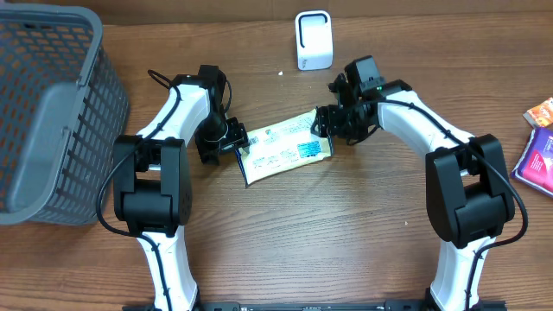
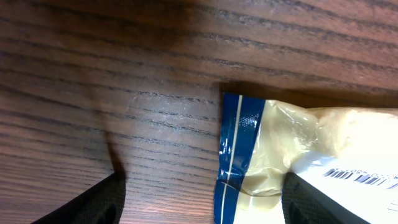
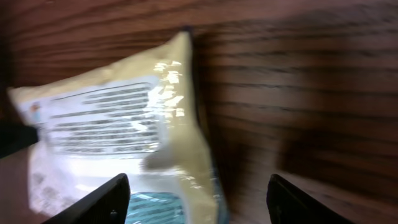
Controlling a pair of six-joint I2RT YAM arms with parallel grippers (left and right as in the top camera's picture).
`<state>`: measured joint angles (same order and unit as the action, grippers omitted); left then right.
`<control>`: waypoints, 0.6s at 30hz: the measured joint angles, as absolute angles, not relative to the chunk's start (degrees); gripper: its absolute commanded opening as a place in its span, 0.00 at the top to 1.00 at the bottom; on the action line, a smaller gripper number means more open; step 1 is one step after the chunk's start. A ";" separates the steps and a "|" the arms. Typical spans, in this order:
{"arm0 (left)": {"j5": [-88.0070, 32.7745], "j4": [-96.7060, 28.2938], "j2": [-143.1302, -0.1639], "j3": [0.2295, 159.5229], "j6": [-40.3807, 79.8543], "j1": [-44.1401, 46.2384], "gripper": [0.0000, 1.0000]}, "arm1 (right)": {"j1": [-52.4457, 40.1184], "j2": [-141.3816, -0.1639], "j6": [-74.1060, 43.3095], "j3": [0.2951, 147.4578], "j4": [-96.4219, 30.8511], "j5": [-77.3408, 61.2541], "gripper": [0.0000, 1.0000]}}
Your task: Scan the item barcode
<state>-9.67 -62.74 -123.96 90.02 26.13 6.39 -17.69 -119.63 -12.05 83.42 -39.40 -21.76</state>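
Cream plastic with a blue end seam: the packet (image 1: 283,149) lies slanted near the middle of the worktop (image 1: 285,242), between my two sets of jaws. My left jaws stand wide apart at its blue end, one finger (image 2: 93,202) over bare wood and the other at the packet's edge, holding nothing. My right jaws are spread wide at the opposite end, with nothing clamped. A barcode (image 2: 359,178) shows on the packet's upward face. The white scanner (image 1: 314,39) stands at the far edge, well apart from the packet. A grey basket (image 1: 52,112) sits at the far left corner.
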 measured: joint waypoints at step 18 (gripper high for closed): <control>-6.63 -64.20 -123.66 90.08 26.65 6.39 0.32 | -11.42 -119.52 -18.70 80.27 -43.77 -18.90 0.96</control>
<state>-6.63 -64.20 -123.66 90.08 26.65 6.39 -11.42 -119.52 -18.70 80.27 -43.77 -18.90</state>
